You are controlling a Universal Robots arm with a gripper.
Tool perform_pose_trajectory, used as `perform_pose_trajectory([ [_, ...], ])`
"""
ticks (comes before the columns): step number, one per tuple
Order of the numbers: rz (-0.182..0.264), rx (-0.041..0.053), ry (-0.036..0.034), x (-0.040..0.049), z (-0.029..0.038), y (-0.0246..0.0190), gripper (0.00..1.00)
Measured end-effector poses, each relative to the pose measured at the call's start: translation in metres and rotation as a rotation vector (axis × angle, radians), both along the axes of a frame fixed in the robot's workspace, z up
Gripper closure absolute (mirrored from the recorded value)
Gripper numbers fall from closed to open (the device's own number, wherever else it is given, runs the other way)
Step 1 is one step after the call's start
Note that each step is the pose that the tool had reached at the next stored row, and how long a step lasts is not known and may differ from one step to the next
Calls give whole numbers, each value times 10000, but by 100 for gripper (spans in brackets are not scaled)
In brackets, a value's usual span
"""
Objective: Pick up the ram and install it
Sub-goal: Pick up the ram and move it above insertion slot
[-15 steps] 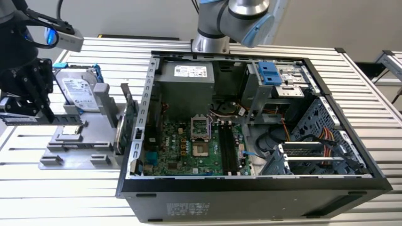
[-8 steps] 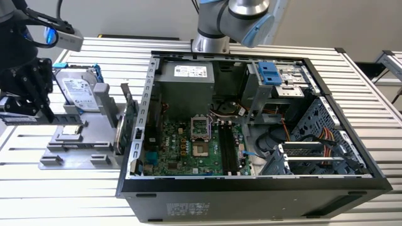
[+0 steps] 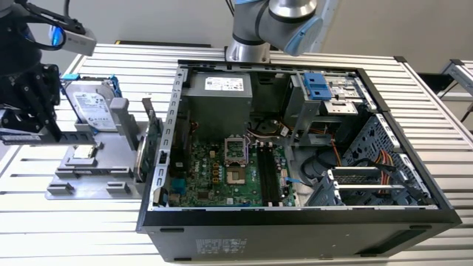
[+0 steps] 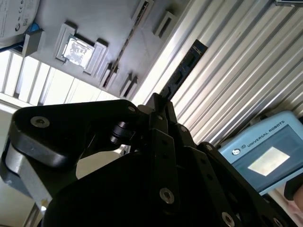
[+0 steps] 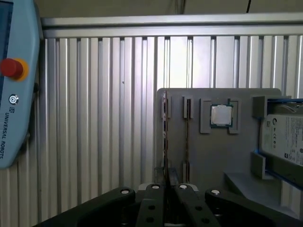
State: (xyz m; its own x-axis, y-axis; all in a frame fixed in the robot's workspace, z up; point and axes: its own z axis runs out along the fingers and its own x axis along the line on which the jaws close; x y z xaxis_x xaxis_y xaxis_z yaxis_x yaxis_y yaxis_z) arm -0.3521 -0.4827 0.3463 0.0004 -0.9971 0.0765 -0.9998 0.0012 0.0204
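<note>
The gripper (image 5: pixel 166 187) has its jaws clamped on one end of the ram (image 4: pixel 183 68). The ram's long axis runs straight out from them over the table (image 5: pixel 94 118), beside the gray tray (image 5: pixel 227 156). The open computer (image 3: pixel 296 238) lies well apart.

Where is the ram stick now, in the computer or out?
Out: the gripper holds the ram, away from the open computer case.

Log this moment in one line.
gripper: jaws shut on ram | ram: held beside gray holder | install: not done, outside computer case
</note>
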Motion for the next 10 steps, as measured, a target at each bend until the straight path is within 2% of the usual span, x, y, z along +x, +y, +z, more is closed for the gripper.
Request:
perform_pose_trajectory([
  [10,1,4,0,0,77,0,100],
])
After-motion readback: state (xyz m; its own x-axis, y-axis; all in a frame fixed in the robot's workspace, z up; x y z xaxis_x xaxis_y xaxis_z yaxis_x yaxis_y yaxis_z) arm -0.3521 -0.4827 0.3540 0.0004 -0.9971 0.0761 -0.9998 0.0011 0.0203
